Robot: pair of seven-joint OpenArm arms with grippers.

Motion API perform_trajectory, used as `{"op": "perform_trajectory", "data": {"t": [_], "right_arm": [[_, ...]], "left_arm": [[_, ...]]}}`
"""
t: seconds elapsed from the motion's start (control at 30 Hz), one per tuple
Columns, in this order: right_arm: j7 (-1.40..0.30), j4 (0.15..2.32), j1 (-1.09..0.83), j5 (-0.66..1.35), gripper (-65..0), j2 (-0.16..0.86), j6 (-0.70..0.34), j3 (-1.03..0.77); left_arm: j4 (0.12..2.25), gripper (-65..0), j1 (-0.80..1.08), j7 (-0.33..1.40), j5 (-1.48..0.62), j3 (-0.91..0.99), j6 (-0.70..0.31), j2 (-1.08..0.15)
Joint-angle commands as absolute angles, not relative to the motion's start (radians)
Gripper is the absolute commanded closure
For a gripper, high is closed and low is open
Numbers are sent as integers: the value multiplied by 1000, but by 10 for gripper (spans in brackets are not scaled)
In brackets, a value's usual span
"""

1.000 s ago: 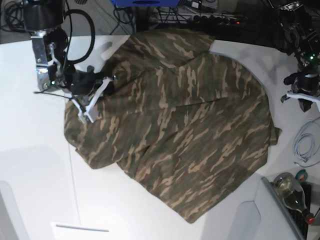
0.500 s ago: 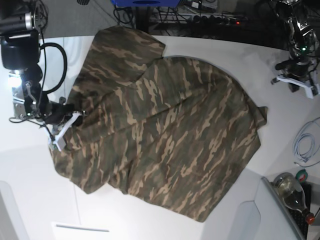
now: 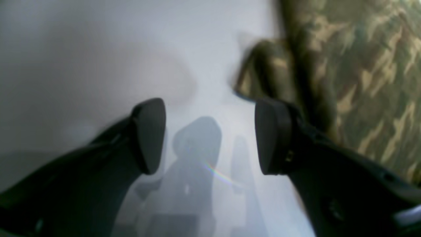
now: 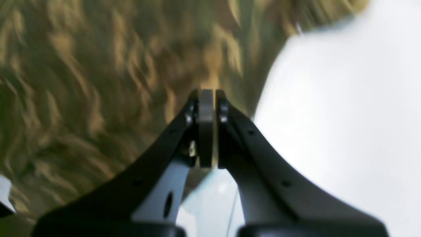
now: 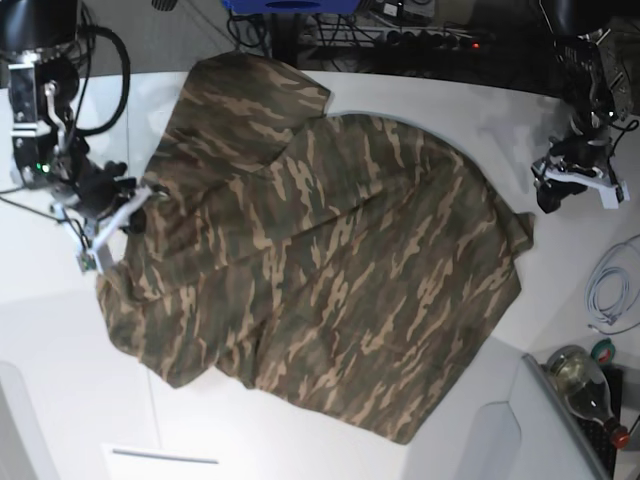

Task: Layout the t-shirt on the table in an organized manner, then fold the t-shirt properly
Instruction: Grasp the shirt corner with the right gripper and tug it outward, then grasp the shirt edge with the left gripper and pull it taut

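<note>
Since half a second ago, the t-shirt is being kept in nearly the same spread on the table, while the left claw, then shut, is now being held wide apart with nothing between its fingers, just beside the shirt's right edge. The shirt's long axis is running diagonally from upper left to lower right. The right claw is being held pressed shut at the shirt's left edge; whether cloth is pinched cannot be told.

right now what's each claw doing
Left claw: open, nothing between its fingers, over the table beside the t-shirt.
Right claw: shut at the t-shirt's edge; whether it pinches fabric cannot be told.
</note>
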State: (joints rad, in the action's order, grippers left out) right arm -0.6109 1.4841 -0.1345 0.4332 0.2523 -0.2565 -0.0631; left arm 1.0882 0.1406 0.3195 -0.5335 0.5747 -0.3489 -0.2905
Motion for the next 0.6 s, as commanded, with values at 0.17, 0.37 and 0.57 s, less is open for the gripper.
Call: {"op": "perform_trajectory", "data": {"t": [0.17,0.37,0.57], "right_arm": [[-587,1543,-154,449,-24,259,-260,-87],[-587,1543,-165,449,-24,259,-260,-87],[-587,1543,-166,450,-24,257,-260,-87]], "left_arm": [[980,-336,36,302,-547,573,-363,-300],[840,-275,-45,297,-545,572,-364,-300],[812,-275,-87,295,-426,572,-364,-288]]}}
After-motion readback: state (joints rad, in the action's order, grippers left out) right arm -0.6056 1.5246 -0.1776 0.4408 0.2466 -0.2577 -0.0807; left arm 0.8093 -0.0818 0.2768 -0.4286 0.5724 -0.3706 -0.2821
